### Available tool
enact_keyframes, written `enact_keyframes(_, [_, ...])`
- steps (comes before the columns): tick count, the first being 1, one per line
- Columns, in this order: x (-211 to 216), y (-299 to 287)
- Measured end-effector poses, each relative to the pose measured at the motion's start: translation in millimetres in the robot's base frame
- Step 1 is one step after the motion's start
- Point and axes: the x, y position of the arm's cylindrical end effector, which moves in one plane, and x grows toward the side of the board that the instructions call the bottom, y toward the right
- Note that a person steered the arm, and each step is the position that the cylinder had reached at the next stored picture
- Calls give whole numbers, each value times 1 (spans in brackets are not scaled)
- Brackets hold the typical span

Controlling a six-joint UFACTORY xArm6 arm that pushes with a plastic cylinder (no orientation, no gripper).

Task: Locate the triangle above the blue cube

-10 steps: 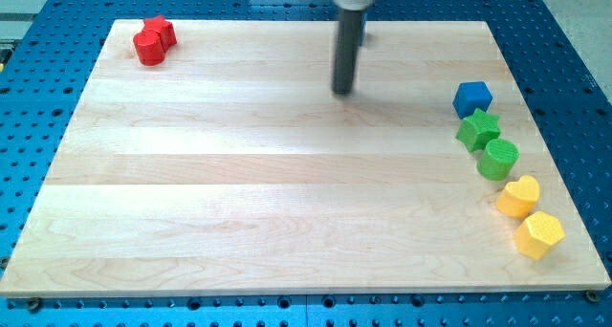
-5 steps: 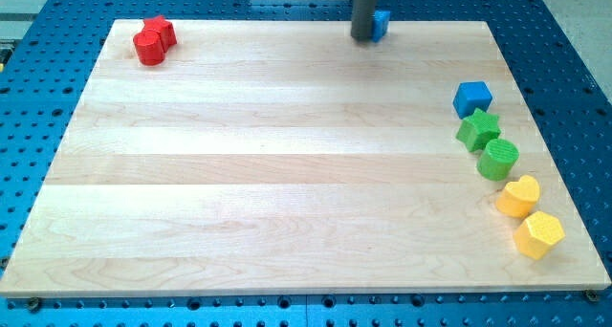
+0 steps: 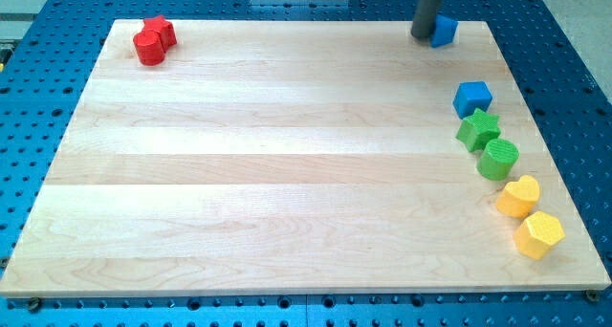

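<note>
A small blue triangle block [image 3: 443,30] lies at the board's top edge, towards the view's right. My tip [image 3: 423,35] is right against its left side. The blue cube [image 3: 472,98] sits below it near the board's right edge, well apart from the triangle. The rod rises straight out of the view's top.
Below the blue cube run a green star [image 3: 478,130], a green cylinder [image 3: 499,160], a yellow heart [image 3: 519,196] and a yellow hexagon [image 3: 539,235] along the right edge. Two red blocks [image 3: 153,39] sit together at the top left of the wooden board [image 3: 287,174].
My tip went from mid-board up to the top edge, then right along it. The blue triangle has slid to the right with it, closer to the blue cube's column.
</note>
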Motion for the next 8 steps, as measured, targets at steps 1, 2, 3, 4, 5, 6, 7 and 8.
enact_keyframes(1, [22, 1])
enact_keyframes(2, [25, 30])
enact_keyframes(3, [40, 83])
enact_keyframes(4, [-11, 134])
enact_keyframes(5, [-45, 137])
enact_keyframes(6, [-46, 103])
enact_keyframes(7, [-43, 70])
enact_keyframes(8, [-28, 43])
